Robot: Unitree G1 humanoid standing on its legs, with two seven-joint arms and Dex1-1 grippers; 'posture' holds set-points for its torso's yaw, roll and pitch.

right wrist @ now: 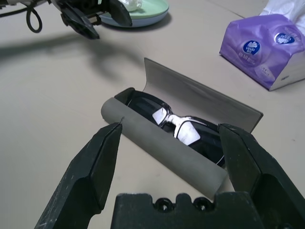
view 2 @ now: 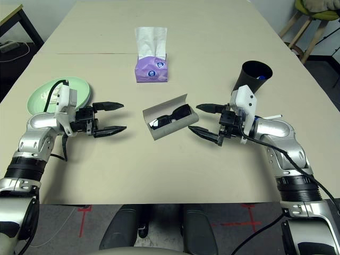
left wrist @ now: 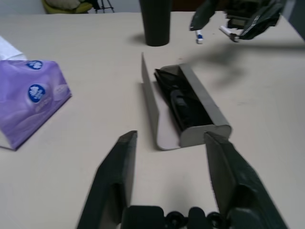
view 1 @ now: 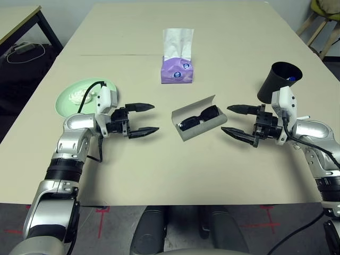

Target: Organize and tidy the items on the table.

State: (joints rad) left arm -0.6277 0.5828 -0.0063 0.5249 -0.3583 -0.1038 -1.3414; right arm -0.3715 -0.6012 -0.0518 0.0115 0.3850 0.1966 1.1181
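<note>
Most of the tidying looks done. Nearest, the glasses case [view 1: 200, 118] lies mid-counter [view 1: 159, 175] with its lid up and the sunglasses [view 1: 198, 117] inside; closing it remains. Left gripper [view 1: 146, 118] and right gripper [view 1: 234, 120] flank it, fingers spread, empty. Farther off: green plate [view 1: 71, 94] holding the tissue wad [view 1: 77, 96], black cup [view 1: 279, 81] with the pen [view 1: 290, 78], tissue box [view 1: 177, 69].

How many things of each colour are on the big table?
Purple: 1, the tissue box
Green: 1, the plate
White: 3, the tissue wad on the plate and two pens by the right gripper
Grey: 1, the open glasses case
Black: 2, the sunglasses in the case and the cup
Total: 8
</note>
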